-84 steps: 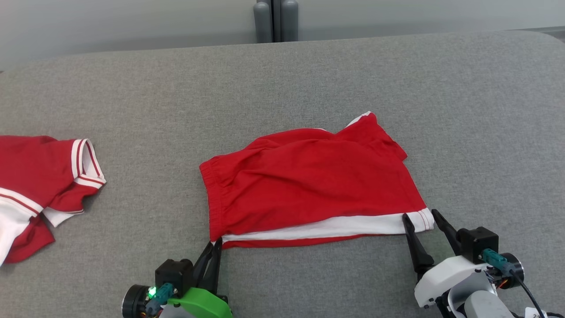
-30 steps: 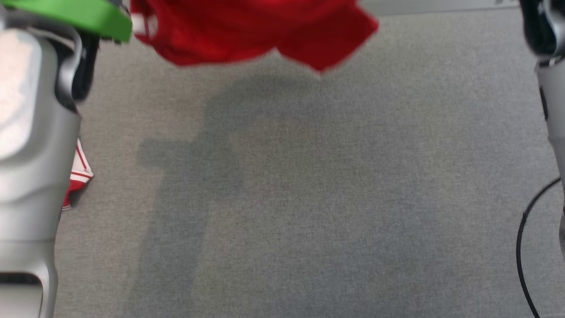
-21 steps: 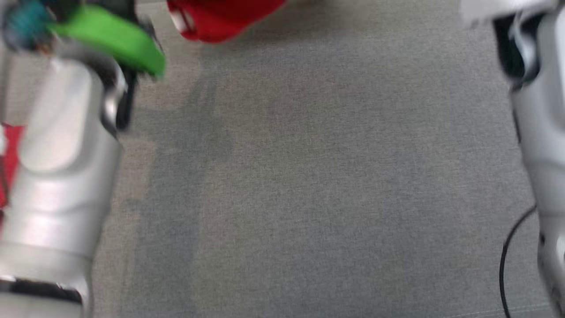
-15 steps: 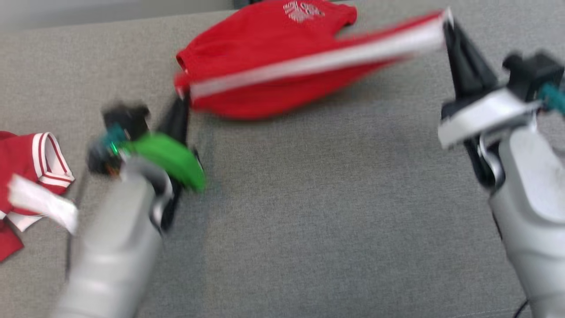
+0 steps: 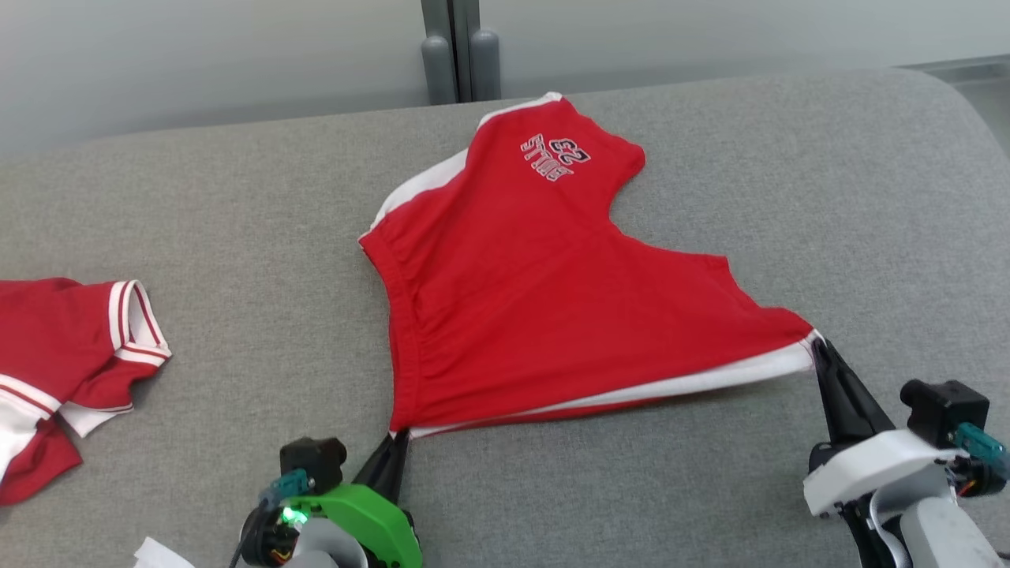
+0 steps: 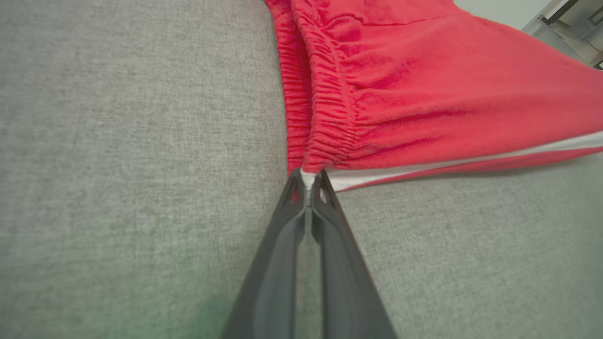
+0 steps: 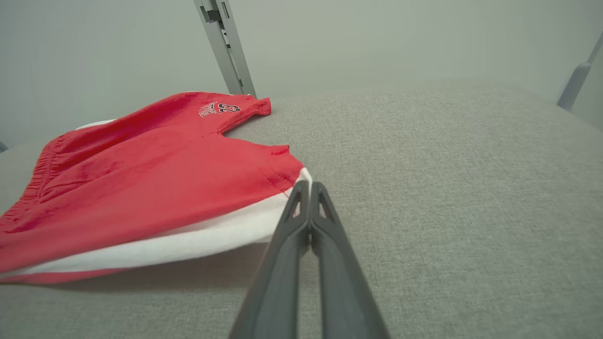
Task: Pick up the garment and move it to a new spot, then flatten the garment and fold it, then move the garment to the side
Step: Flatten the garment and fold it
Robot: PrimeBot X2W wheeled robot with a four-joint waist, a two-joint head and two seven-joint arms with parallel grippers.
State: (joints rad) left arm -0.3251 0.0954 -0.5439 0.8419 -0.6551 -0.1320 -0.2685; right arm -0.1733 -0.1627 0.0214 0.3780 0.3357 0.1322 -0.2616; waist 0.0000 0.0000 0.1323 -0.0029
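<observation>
The garment [image 5: 552, 292] is a pair of red shorts with white side stripes and a small printed logo, spread on the grey surface at mid-view. My left gripper [image 5: 398, 436] is shut on its near waistband corner; the left wrist view shows the garment [image 6: 424, 94] with white cloth pinched at that gripper [image 6: 308, 180]. My right gripper [image 5: 817, 344] is shut on the near leg-hem corner at the right. In the right wrist view that gripper [image 7: 308, 186] clamps the white stripe end of the garment [image 7: 141, 188]. The near edge is stretched between both grippers and slightly raised.
A second red and white garment [image 5: 63, 371] lies at the left edge of the grey padded surface [image 5: 710, 489]. A grey post [image 5: 454, 55] stands behind the far edge. Bare grey surface stretches to the right and in front.
The shorts were lifted high by both grippers, swung forward and laid down spread out with the logo leg far; the grippers came back low and near. The camera view shifted during this.
</observation>
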